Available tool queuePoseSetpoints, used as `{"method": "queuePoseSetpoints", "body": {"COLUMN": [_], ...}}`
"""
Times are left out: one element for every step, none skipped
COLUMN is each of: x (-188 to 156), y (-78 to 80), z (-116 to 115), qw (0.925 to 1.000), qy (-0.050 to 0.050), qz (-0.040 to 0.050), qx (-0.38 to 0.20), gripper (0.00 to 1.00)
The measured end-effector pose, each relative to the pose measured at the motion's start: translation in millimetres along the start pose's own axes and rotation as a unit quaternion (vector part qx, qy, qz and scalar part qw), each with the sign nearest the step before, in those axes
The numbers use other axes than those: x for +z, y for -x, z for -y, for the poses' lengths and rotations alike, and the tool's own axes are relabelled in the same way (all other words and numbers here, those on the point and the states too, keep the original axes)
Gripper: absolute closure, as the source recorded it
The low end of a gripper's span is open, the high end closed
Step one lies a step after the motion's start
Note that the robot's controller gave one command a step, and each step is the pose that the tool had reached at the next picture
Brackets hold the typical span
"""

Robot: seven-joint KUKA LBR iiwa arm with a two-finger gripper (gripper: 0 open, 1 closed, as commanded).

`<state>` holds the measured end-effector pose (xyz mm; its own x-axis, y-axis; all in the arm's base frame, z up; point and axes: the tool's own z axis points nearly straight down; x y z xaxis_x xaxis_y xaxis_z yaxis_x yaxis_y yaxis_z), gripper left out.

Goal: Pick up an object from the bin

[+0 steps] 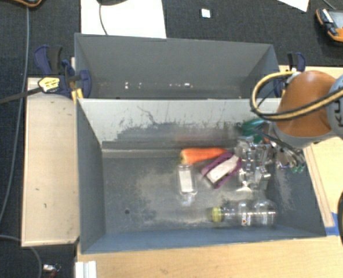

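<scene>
Purple-and-white packet (221, 169) lies just beside the claw (254, 175), which hangs low at the bin's (91, 172) right; its spread cannot be told.

The arm (310, 106) is cut off by the right edge. Its orange cover hides most of a green thing (251, 126) near the bin's (90, 172) back right corner, too little showing to name it. The purple-and-white thing (221, 169) covers one end of the orange carrot shape (201, 154); whether the gripper (254, 169) touches it cannot be told
</scene>
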<state>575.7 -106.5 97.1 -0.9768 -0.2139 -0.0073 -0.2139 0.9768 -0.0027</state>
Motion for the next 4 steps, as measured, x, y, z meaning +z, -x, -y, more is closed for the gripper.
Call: {"method": "queuePoseSetpoints", "body": {"x": [-65.2,-3.4,25.4,25.8], "y": [5.0,16.0,23.5,24.7], "z": [8.9,-41.3,-37.0,-43.4], "qw": [1.0,0.9986,0.9883,0.9952], "qy": [-0.002,0.002,-0.004,0.0], "qz": [0.0036,0.0,0.0053,0.0007], "qx": [0.001,-0.053,-0.152,-0.098], "gripper": [0.0,0.0,0.0,1.0]}}
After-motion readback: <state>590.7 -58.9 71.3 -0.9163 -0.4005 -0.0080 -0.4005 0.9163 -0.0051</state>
